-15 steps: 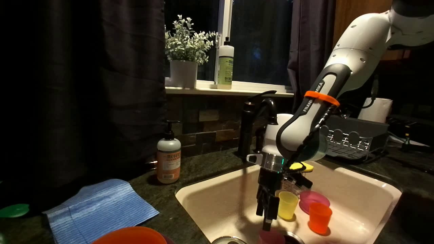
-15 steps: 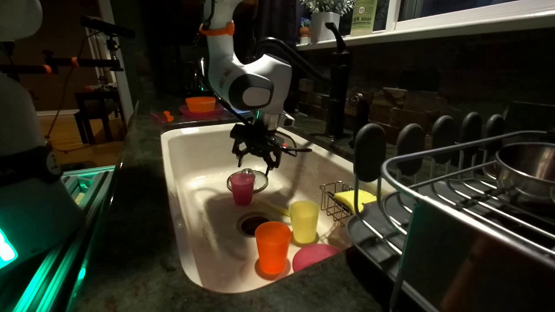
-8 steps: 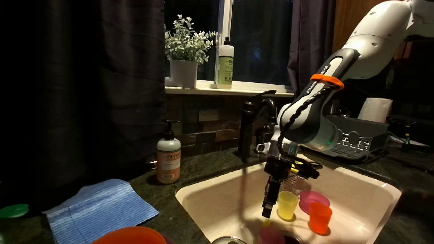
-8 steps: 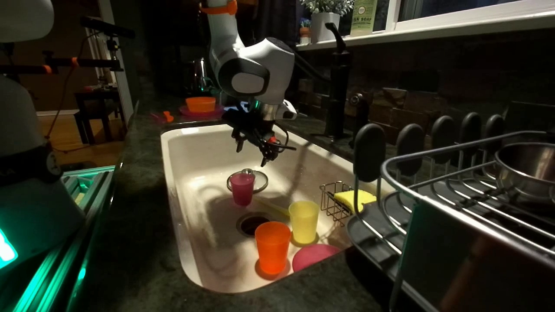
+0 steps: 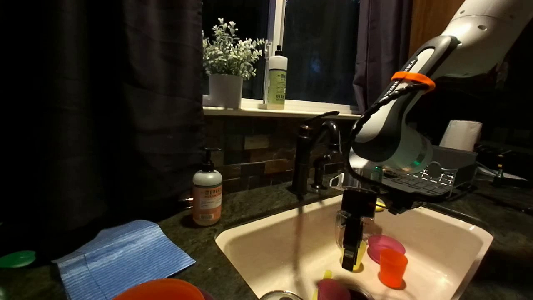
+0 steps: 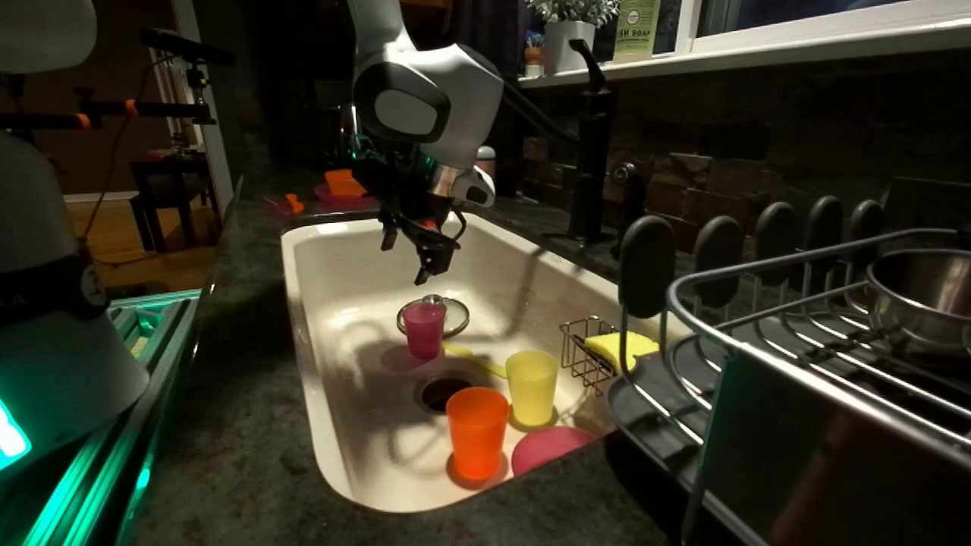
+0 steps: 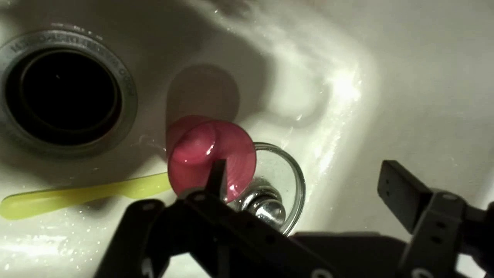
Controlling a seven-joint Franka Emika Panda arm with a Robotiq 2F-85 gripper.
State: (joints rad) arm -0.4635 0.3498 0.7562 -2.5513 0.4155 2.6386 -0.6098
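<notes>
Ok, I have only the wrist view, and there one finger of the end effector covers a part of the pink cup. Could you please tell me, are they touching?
Observer: No. In both exterior views, open space shows between the end effector and the pink cup.
Operator: Thank you. Is another cup standing near the drain, outside of my picture?
Observer: Yes, an orange cup stands upright near it.
Operator: And the yellow utensil, is there something beyond its end at the left edge of my picture?
Observer: A yellow cup stands close to that end; whether the two touch, I cannot tell.
</notes>
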